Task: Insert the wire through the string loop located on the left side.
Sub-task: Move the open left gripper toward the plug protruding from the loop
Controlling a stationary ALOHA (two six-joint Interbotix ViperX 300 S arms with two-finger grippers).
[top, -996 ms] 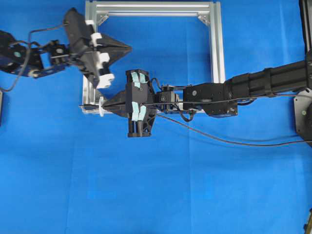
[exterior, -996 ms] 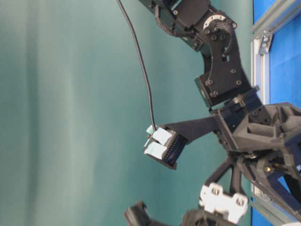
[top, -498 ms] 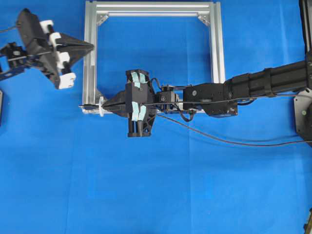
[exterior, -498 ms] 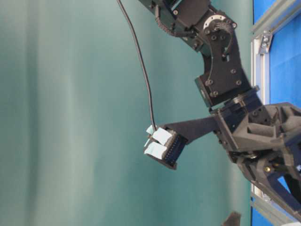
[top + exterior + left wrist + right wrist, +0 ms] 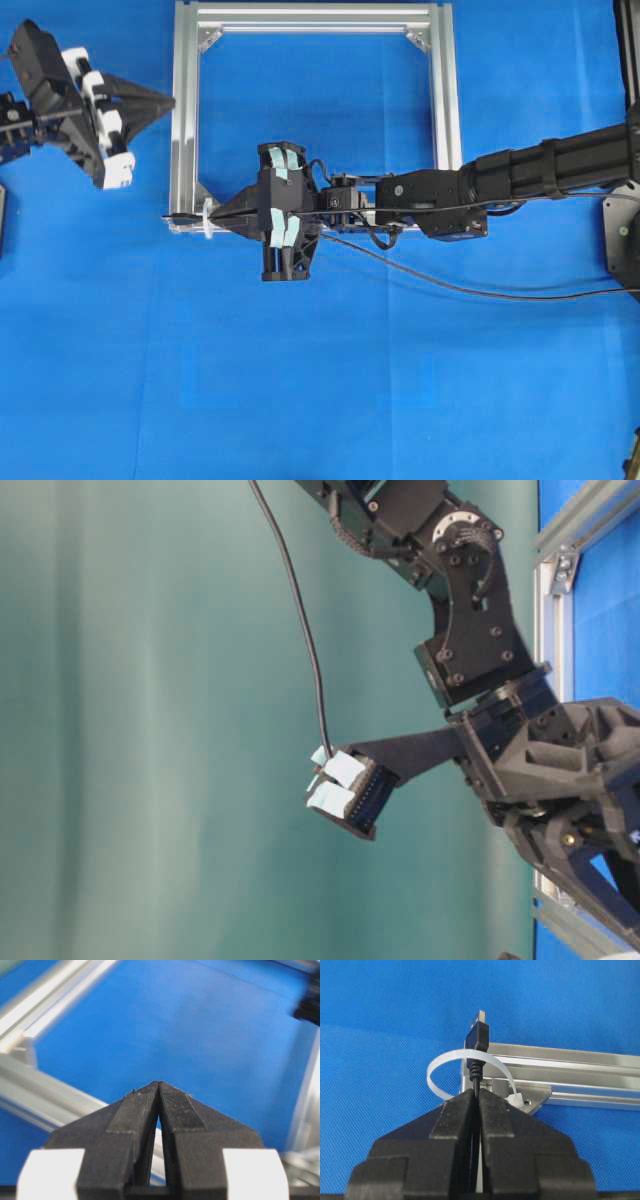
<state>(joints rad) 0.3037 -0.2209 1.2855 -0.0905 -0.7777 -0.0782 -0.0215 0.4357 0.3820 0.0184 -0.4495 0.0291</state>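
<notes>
My right gripper [image 5: 215,214] [image 5: 476,1091] is shut on the wire [image 5: 450,288] just behind its dark plug [image 5: 477,1035]. The plug sticks out past the white string loop [image 5: 442,1060] [image 5: 207,218], whose band crosses the plug's base. The loop hangs on the lower left corner of the silver frame [image 5: 445,100]. Behind the gripper the wire [image 5: 303,620] trails to the right along the arm. My left gripper [image 5: 170,100] [image 5: 158,1082] is shut and empty, up beside the frame's left bar [image 5: 45,1090], away from the loop.
The square aluminium frame lies on the blue cloth [image 5: 320,400], with grey corner brackets [image 5: 535,1097] inside its corners. The right arm [image 5: 520,175] reaches across the frame's lower bar. The slack wire curves over the cloth below that arm.
The left gripper has drawn back leftward, from over the frame's left bar to outside it. The right gripper, wire and loop have not moved.
</notes>
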